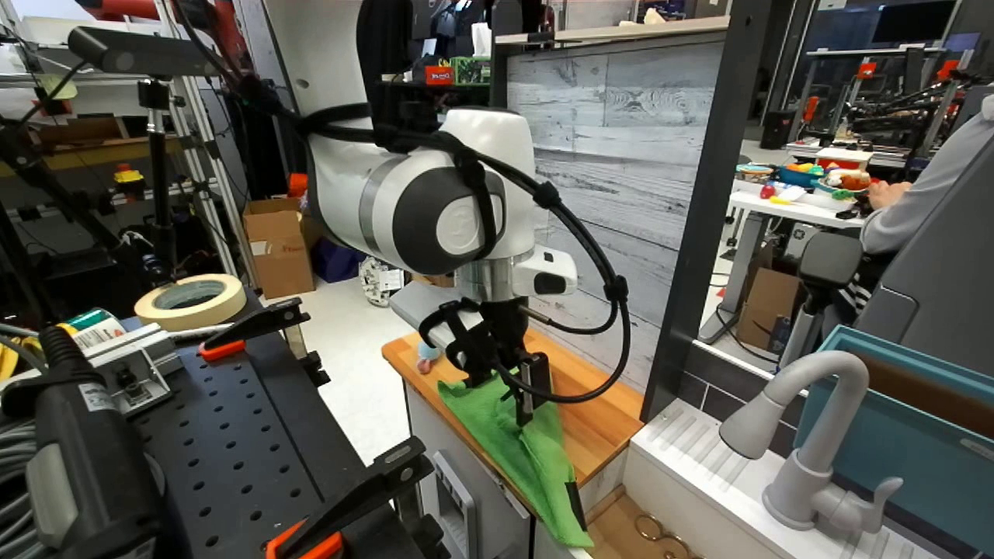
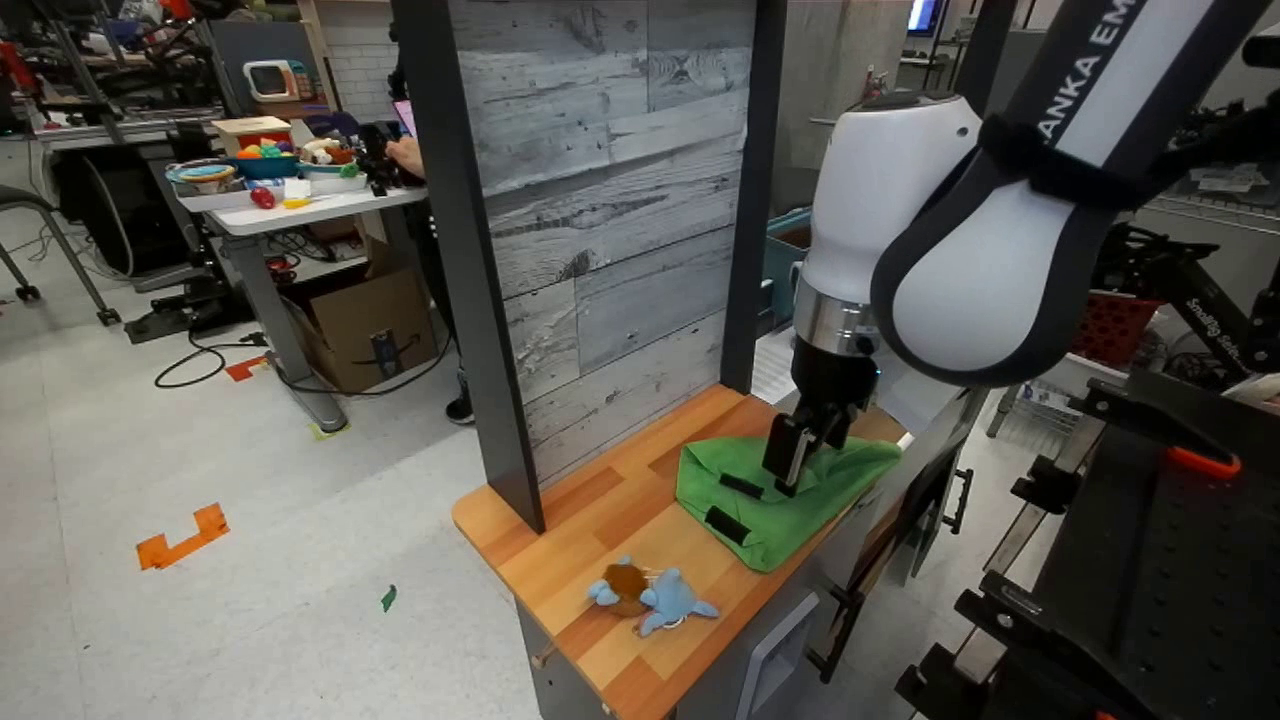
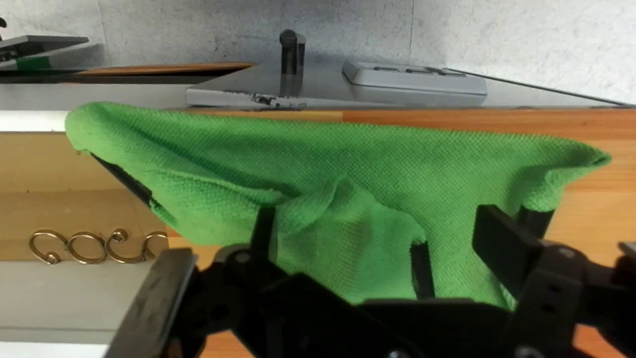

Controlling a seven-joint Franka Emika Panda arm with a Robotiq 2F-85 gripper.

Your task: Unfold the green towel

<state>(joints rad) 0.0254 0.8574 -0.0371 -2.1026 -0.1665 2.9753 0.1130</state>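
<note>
The green towel lies partly folded and rumpled on the small wooden tabletop. One end hangs over the tabletop's end towards the sink. It shows dark strips at its edges in an exterior view. In the wrist view the towel stretches across the frame, with a raised fold in its middle. My gripper is open, its fingers wide apart with the raised fold between them. It points down over the towel in both exterior views. Whether the fingertips touch the cloth I cannot tell.
Small blue and brown plush toys lie at the tabletop's end. A grey wood-plank panel rises along its back edge. A sink with a grey faucet adjoins the tabletop. Gold rings lie in the sink.
</note>
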